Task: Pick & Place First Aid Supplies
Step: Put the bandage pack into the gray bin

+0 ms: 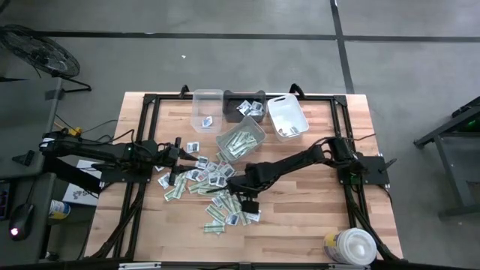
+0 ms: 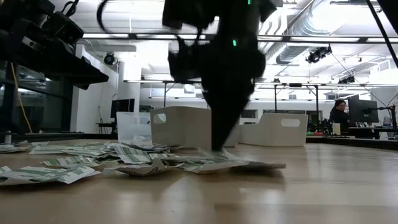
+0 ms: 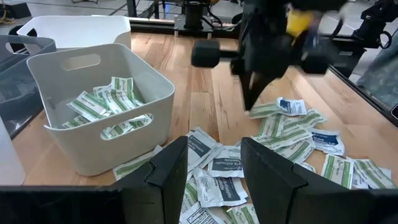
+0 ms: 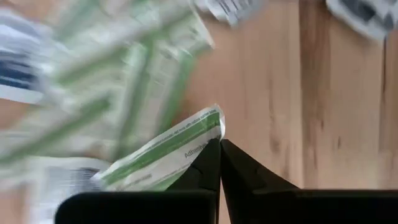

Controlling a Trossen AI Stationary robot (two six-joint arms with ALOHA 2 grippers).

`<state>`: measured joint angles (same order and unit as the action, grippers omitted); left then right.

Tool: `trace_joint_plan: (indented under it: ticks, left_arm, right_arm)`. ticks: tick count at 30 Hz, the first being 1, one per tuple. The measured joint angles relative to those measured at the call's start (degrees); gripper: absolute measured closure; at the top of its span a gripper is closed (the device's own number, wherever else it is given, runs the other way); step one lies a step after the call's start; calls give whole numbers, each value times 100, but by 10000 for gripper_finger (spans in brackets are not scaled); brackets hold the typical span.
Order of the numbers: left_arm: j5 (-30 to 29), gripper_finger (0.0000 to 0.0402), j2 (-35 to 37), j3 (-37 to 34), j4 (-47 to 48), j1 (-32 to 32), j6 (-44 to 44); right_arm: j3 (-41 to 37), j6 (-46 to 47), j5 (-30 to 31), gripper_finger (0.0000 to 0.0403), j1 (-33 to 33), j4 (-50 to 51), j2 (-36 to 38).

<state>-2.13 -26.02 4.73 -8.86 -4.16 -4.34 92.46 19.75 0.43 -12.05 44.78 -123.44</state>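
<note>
The first aid supplies [image 1: 214,187] lie in a loose heap of green-and-white strips and white squarish packets on the wooden table. My right gripper [image 4: 219,144] points down over the heap's near right part [image 1: 244,196] and is shut on one green-and-white strip packet [image 4: 165,158]. In the low view it is the dark mass [image 2: 219,144] at the heap. My left gripper [image 3: 214,165] waits open at the heap's left side [image 1: 176,161], nothing between its fingers. My right gripper pinches the green-and-white strip packet by one end corner [image 4: 210,127] between its two fingertips, which come from above and point down. The packet runs out sideways from the fingertips. Whether its other end is clear of the heap cannot be told.
A white bin [image 3: 93,106] holding green strips stands just behind the heap [image 1: 240,141]. A clear bin [image 1: 206,109], a dark bin [image 1: 247,105] and another white bin [image 1: 287,116] line the far edge. A round white tub [image 1: 351,246] stands at the near right corner.
</note>
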Motion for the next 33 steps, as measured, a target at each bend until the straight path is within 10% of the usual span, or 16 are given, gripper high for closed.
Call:
trace_joint_plan:
  ticks: [33]
  left_arm:
    - [0, 252, 2, 0, 3, 2, -1]
  right_arm:
    - [38, 2280, 986, 403, 1326, -120, 1686]
